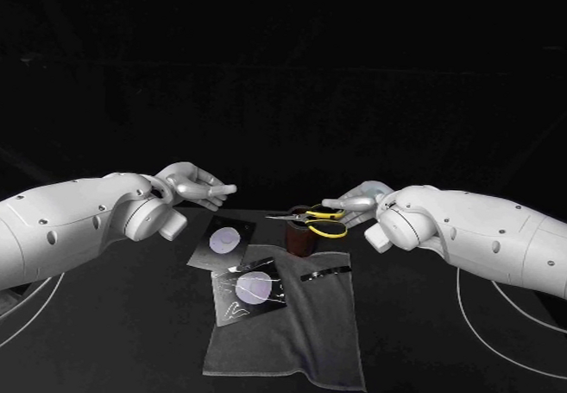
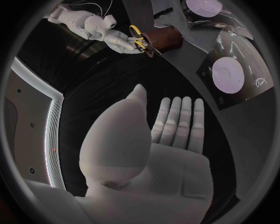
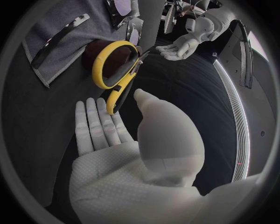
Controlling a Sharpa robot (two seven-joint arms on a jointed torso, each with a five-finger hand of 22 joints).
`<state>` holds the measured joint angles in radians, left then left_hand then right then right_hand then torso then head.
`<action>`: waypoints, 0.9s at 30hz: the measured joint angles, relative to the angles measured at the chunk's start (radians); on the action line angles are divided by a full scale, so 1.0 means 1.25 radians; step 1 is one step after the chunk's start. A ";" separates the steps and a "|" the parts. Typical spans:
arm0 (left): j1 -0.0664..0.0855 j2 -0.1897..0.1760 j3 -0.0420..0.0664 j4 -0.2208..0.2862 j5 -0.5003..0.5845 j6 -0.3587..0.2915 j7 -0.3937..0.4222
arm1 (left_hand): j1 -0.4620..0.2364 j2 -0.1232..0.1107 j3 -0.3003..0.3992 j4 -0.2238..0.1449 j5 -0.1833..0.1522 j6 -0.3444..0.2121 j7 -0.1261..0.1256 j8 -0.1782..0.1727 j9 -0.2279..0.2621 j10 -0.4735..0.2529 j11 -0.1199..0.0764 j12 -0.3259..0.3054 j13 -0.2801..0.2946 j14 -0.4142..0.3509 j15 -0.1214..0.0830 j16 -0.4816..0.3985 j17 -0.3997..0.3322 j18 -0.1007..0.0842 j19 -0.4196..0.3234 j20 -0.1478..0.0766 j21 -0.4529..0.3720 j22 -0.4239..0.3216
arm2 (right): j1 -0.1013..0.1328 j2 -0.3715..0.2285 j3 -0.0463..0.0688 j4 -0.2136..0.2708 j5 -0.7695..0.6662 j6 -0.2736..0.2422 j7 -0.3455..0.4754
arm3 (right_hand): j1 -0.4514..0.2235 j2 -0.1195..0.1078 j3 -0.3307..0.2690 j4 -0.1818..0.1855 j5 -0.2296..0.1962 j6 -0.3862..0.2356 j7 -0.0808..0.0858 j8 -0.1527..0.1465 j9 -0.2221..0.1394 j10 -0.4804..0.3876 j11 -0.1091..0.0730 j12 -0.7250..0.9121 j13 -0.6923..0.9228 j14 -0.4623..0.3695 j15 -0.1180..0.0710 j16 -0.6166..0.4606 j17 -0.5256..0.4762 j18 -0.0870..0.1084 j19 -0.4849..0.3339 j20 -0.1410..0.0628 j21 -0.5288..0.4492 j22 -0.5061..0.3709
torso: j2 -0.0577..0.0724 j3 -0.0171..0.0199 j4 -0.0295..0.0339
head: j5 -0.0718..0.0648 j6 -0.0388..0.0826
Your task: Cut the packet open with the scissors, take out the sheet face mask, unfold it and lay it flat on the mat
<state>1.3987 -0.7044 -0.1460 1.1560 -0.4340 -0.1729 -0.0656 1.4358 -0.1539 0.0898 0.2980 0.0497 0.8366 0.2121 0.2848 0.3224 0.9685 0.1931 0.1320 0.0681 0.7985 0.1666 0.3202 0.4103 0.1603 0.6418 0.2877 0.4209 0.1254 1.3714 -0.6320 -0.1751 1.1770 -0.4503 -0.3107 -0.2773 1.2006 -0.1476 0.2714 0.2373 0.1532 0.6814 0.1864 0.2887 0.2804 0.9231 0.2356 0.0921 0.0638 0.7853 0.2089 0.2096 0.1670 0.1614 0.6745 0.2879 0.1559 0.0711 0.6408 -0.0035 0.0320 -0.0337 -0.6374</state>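
Packet [image 1: 223,239] — dark, pale round patch — lies flat; left hand [image 1: 197,186] and right hand [image 1: 354,199] fingers released.

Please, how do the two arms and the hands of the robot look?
The left arm and right arm have smooth, rounded white shells with small dark dots. Thin pale cables loop beneath them. The left hand and right hand are silver, with finely dotted palms.
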 measured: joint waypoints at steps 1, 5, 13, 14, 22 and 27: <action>0.000 0.000 0.000 0.000 0.001 0.000 0.000 | 0.000 0.000 0.000 0.000 0.000 0.000 0.000 0.000 0.000 0.000 0.000 0.000 0.000 0.000 0.000 0.000 0.000 0.000 0.000 0.000 0.000 0.000 | 0.000 0.000 0.000 0.000 0.000 0.000 0.000 | 0.001 0.001 -0.009 0.004 0.000 -0.003 0.000 0.000 0.000 -0.006 0.000 0.001 0.000 -0.004 0.001 0.002 -0.001 0.000 0.000 0.000 0.000 0.000 | 0.000 0.0000 0.0000 | 0.000 0.000; -0.001 -0.003 0.000 0.002 0.002 0.000 0.002 | 0.000 0.000 0.000 0.000 0.000 0.000 0.000 0.000 0.000 0.000 0.000 0.000 0.000 0.000 0.000 0.000 0.000 0.000 0.000 0.000 0.000 0.000 | -0.001 -0.001 0.000 0.000 0.000 0.001 0.000 | 0.019 0.010 -0.048 0.032 0.005 -0.012 -0.002 -0.004 0.001 -0.019 0.002 0.006 0.000 -0.015 0.003 0.010 -0.006 0.000 -0.002 0.002 -0.004 0.000 | 0.000 -0.0002 0.0001 | 0.000 -0.001; -0.001 -0.007 0.000 0.008 0.006 0.000 0.012 | 0.001 0.001 0.000 0.000 0.000 0.000 0.000 0.000 0.000 0.007 -0.007 0.008 0.000 0.000 0.000 0.001 -0.004 0.000 0.000 0.000 -0.006 -0.003 | -0.001 -0.005 0.000 0.001 0.001 -0.002 0.002 | -0.008 0.057 -0.198 0.045 -0.017 -0.056 -0.008 -0.018 -0.003 -0.076 0.010 0.014 0.000 -0.058 0.013 0.024 -0.027 -0.012 -0.026 0.002 -0.015 0.000 | 0.000 -0.0005 0.0005 | -0.001 -0.001; -0.001 -0.009 -0.001 0.009 0.006 0.000 0.015 | 0.003 0.003 0.000 0.000 0.000 0.000 0.000 0.000 -0.001 0.009 -0.009 0.010 0.000 0.000 0.000 0.004 -0.005 0.000 0.000 0.000 -0.009 -0.004 | -0.001 -0.007 0.000 0.002 0.001 -0.003 0.003 | -0.013 0.061 -0.231 0.046 -0.026 -0.073 -0.010 -0.022 -0.009 -0.088 0.011 0.018 0.000 -0.068 0.014 0.024 -0.030 -0.012 -0.033 0.001 -0.015 0.000 | 0.000 -0.0005 0.0005 | -0.001 -0.001; -0.002 -0.028 -0.001 0.030 0.009 -0.002 0.060 | 0.030 0.014 0.004 -0.004 0.000 0.016 -0.041 0.004 -0.005 0.042 -0.018 0.028 0.000 0.011 -0.011 0.024 -0.014 0.000 0.012 -0.001 -0.015 -0.009 | -0.002 -0.026 -0.001 0.013 0.010 -0.029 0.055 | -0.026 0.060 -0.303 0.049 -0.067 -0.106 -0.017 0.004 -0.021 -0.122 0.014 0.040 0.001 -0.094 0.020 0.043 -0.040 -0.025 -0.063 0.003 -0.024 -0.002 | -0.001 -0.0005 -0.0004 | 0.000 -0.001; -0.004 -0.054 -0.001 0.066 0.009 -0.007 0.094 | 0.066 0.025 0.025 -0.009 0.000 0.022 -0.047 0.004 -0.012 0.058 -0.023 0.029 -0.001 0.062 -0.025 0.065 -0.009 0.010 0.082 -0.009 0.020 0.005 | -0.002 -0.059 -0.001 0.034 0.015 -0.055 0.118 | 0.052 0.131 -0.295 0.039 -0.017 -0.032 -0.008 0.042 -0.019 -0.074 0.001 0.076 0.002 -0.050 0.003 0.080 -0.040 -0.025 -0.012 0.001 -0.001 0.009 | -0.002 0.0000 -0.0004 | -0.003 -0.004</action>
<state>1.3939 -0.7718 -0.1475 1.2385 -0.4233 -0.1821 0.0521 1.5176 -0.1223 0.1212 0.2870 0.0497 0.8634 0.1529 0.2903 0.3076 1.0411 0.1639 0.1679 0.0674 0.8754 0.1349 0.4011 0.3987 0.1728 0.7446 0.2761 0.4453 0.1323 1.3694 -0.7054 -0.1762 1.2193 -0.4313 -0.3798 -0.1302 1.2651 0.0156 -0.0978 0.2860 0.1321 0.6417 0.1762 0.3410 0.2564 0.8301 0.2373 0.1877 0.0659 0.7222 0.2129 0.3094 0.1170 0.1304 0.6598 0.2895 0.1551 0.0827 0.6388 -0.0035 0.0315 -0.0370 -0.6418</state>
